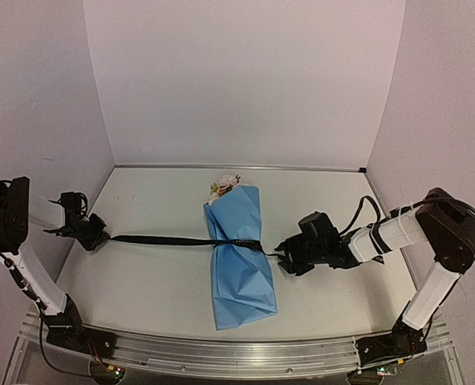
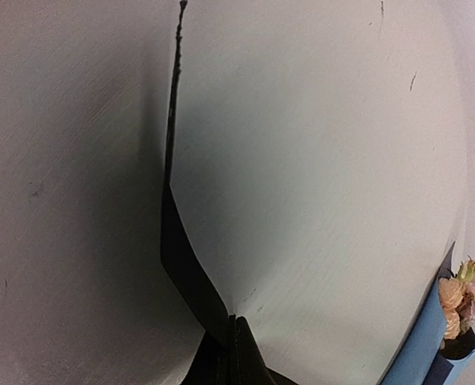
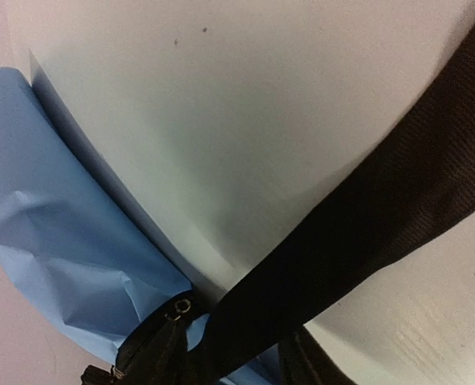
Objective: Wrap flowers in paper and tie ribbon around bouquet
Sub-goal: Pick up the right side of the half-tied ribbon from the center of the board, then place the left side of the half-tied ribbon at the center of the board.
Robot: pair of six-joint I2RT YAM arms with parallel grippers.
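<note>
Ribbon [image 3: 366,224] crosses close to your R cam and bands the bouquet [image 1: 239,257] lying mid-table [image 1: 157,281]. Your L gripper [image 1: 93,235] pinches its left end, jaws fully closed. R gripper [image 1: 286,261] sits just beside the bouquet; can't tell its jaw gap or whether it has a hold.

Left arm [image 1: 30,277], right arm [image 1: 394,233]: white links, black joints, black cables; left hand [image 1: 93,234], right hand [image 1: 284,258] black

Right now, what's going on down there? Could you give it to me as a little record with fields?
bouquet: lies flat on the table, wrapped in light blue paper
flowers: pale heads poke out at the far end
ribbon: black, crosses the bouquet's middle and runs out to the left
left gripper: shut on the ribbon's left end
right gripper: at the ribbon's right end, beside the bouquet; grip unclear
</note>
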